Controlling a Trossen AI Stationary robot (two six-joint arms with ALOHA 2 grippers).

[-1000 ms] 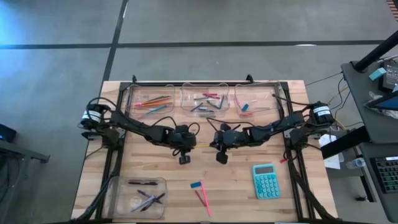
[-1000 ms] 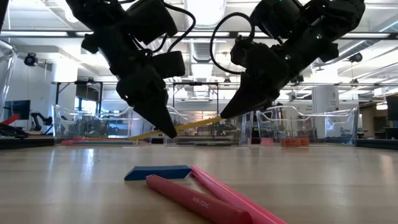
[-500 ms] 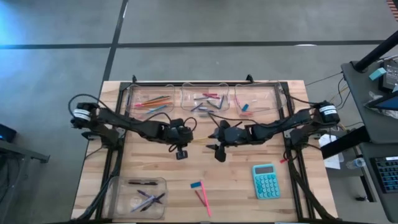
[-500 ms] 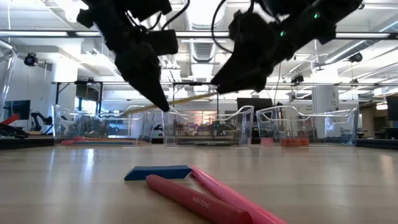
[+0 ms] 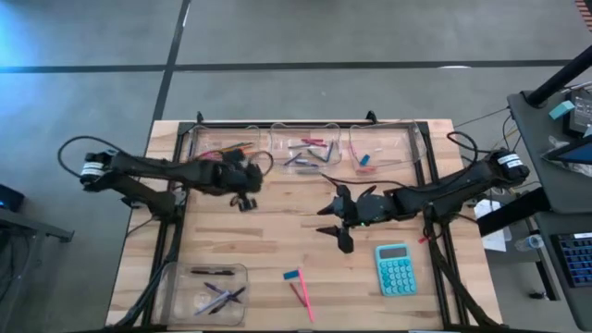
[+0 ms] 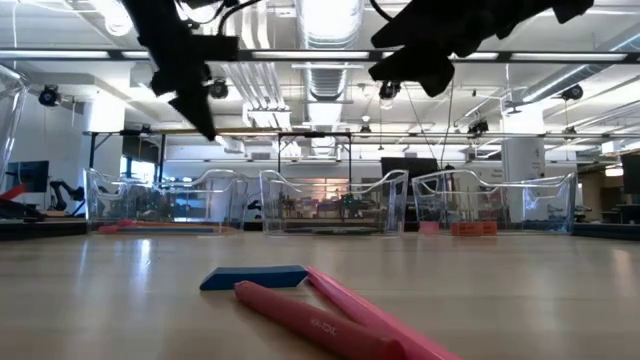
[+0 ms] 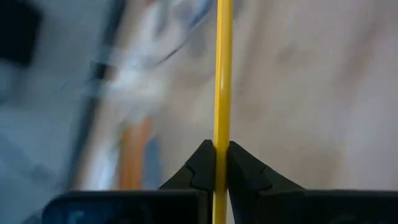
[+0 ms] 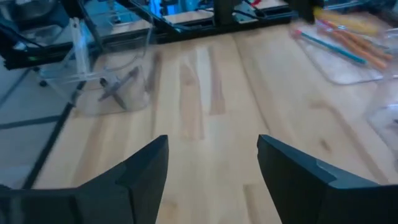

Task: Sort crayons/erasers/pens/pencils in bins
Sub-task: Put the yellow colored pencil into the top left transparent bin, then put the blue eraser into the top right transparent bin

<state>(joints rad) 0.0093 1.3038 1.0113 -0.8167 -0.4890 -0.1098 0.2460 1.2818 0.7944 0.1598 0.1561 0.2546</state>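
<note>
Left gripper [image 7: 215, 163] pinching yellow pencil [image 7: 222, 74]

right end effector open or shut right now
Open: in its wrist view the right end effector shows two fingers spread wide apart, bare table between them.

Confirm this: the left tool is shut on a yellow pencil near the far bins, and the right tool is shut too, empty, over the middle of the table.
Not quite. The right tool is open, not shut; the right wrist view shows its two fingers spread wide with nothing between them. The rest holds: the left tool is shut on the yellow pencil near the far bins.
</note>
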